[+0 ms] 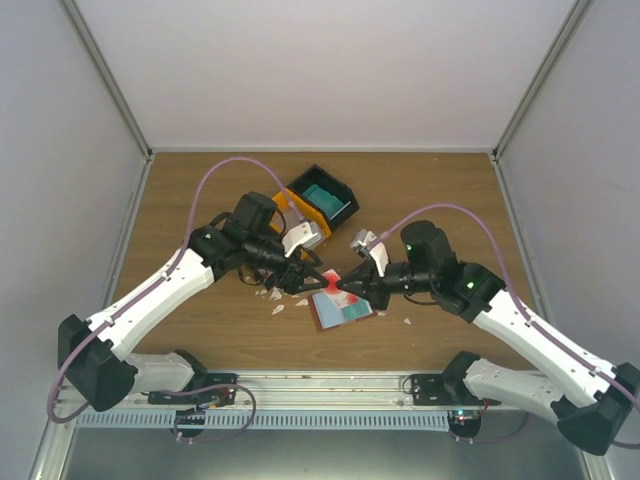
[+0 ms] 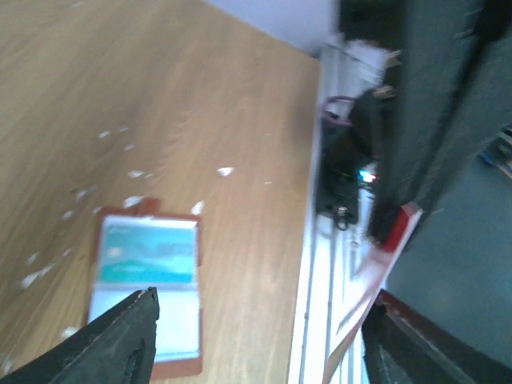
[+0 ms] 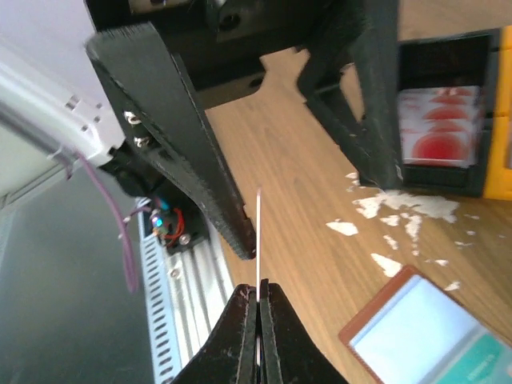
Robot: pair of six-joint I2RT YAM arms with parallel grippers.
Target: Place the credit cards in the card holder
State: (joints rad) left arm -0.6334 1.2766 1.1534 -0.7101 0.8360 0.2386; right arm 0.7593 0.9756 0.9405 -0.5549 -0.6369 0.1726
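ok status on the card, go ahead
Right gripper shut on a red-marked card. Left gripper open around it. Card holder open on table, teal card inside. White scraps nearby, nothing blocking.

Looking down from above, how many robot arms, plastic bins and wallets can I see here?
Robot arms: 2 (left arm, right arm)
Plastic bins: 3 (two black bins, orange bin)
Wallets: 1 (card holder)
Total: 6

The table (image 1: 420, 200) was brown wood grain, smooth with a dull sheen. The card holder (image 2: 178, 369) looked like matt reddish-brown leather. The credit card (image 3: 258, 232) seemed thin, stiff plastic. The left gripper (image 3: 314, 210) had fingers (image 3: 172, 136) of matt black plastic, finely ribbed. The near rail (image 1: 330, 385) was bare metal.
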